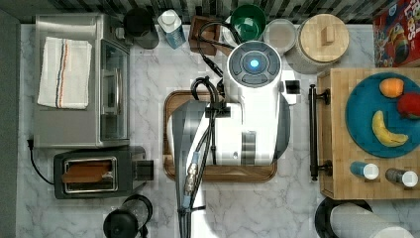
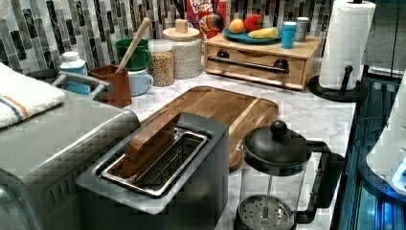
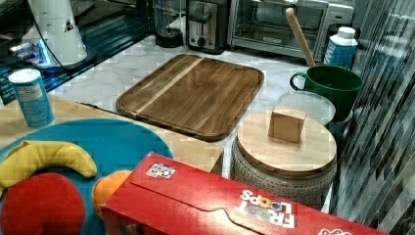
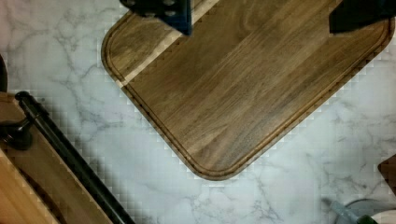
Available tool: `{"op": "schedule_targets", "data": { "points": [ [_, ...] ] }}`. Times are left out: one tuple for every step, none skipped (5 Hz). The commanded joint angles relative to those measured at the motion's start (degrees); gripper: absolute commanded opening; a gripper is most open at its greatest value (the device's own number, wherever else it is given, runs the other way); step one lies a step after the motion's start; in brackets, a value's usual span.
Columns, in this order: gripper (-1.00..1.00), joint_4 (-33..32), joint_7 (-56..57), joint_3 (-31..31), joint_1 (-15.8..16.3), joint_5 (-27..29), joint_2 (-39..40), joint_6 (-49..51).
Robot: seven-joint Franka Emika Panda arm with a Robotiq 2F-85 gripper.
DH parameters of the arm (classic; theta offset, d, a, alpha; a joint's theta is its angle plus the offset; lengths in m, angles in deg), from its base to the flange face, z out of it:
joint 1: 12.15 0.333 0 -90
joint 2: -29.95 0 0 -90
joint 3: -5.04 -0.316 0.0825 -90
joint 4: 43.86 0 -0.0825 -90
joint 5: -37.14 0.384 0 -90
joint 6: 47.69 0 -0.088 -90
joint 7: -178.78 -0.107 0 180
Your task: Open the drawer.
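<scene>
Drawer [image 2: 258,67] sits shut in a light-wood box at the tabletop [image 1: 148,74] edge on the top view's right, near the back wall in the left view, its black bar handle [image 1: 313,133] facing the walnut cutting board [image 1: 220,172]. The arm hangs over that board, and in the wrist view the gripper [image 4: 261,18] shows two dark fingers spread well apart with nothing between them, above the board and clear of the handle.

Judging from this, the main risk is the box itself: it looks light and loaded, so a pull on the handle could drag the whole box across the marble instead of sliding the drawer out, tipping the blue plate [image 1: 361,119] of fruit and the shakers on top. A grip taken near one post could also skew the drawer and jam it. Coming in too low could knock the fingers against the drawer front.

The left view gives the drawer front and the gap behind the bar; the top view hides that gap but shows the arm's place above the board. The wrist view shows the finger spacing.
</scene>
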Motion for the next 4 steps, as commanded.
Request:
{"op": "schedule_targets", "data": {
  "points": [
    [1.00, -7.15, 18.58, 0.84, -2.17, -1.48, -2.74, -5.66],
    [1.00, -7.90, 31.07, 2.17, -4.12, -3.19, -3.21, -6.84],
    [1.00, -8.99, 39.80, 3.16, -5.59, -4.11, -2.97, -8.93],
    [1.00, -10.62, 48.10, 3.81, -7.81, -4.22, -2.87, -12.54]
  ]
}}
